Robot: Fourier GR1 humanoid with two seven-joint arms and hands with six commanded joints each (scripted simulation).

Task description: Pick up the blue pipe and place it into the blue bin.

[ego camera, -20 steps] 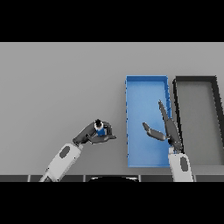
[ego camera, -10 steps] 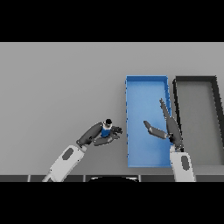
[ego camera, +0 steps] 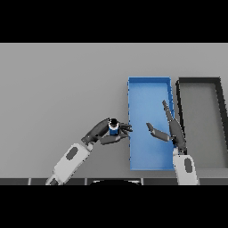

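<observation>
The short blue pipe (ego camera: 113, 128) with a dark top seems to stand upright just beside the left edge of the blue bin (ego camera: 149, 84), a long, open rectangular tray.

White arms with grey oval panels; each robot hand (ego camera: 107, 132) dark, slender-fingered.

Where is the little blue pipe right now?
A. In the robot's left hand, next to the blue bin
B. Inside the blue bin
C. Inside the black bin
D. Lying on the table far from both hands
A: the left hand curls round the blue pipe, just outside the blue bin.
</observation>
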